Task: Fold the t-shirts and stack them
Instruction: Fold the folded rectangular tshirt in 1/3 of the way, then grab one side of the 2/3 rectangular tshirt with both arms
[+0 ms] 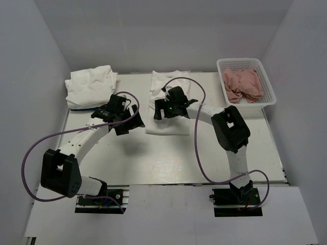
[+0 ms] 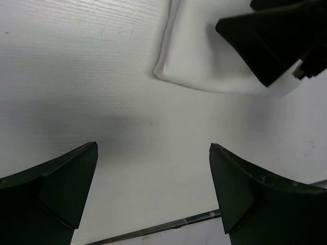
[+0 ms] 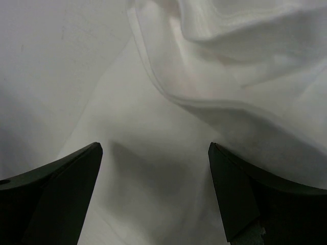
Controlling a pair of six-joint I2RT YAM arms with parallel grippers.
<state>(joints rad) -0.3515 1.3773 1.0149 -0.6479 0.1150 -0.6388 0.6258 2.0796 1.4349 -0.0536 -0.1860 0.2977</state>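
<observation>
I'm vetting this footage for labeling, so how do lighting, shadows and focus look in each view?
Top external: bright, even, sharp, though the folded t-shirt barely separates from the white table. Left wrist: a soft grey shadow sits ahead of the left claw, itself nearly black. Right wrist: that t-shirt fills the frame, folds low-contrast and soft; the right claw is underexposed.

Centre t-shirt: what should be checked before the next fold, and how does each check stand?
1. Right gripper open: ok.
2. Right gripper over the centre t-shirt: ok.
3. Left gripper open and empty: ok.
4. Left gripper over the shirt: not ok; it is over bare table, shirt corner ahead.
5. Shirt lying flat: not ok; ridged folds under the right gripper.
6. White pile at back left squared: cannot tell.
</observation>
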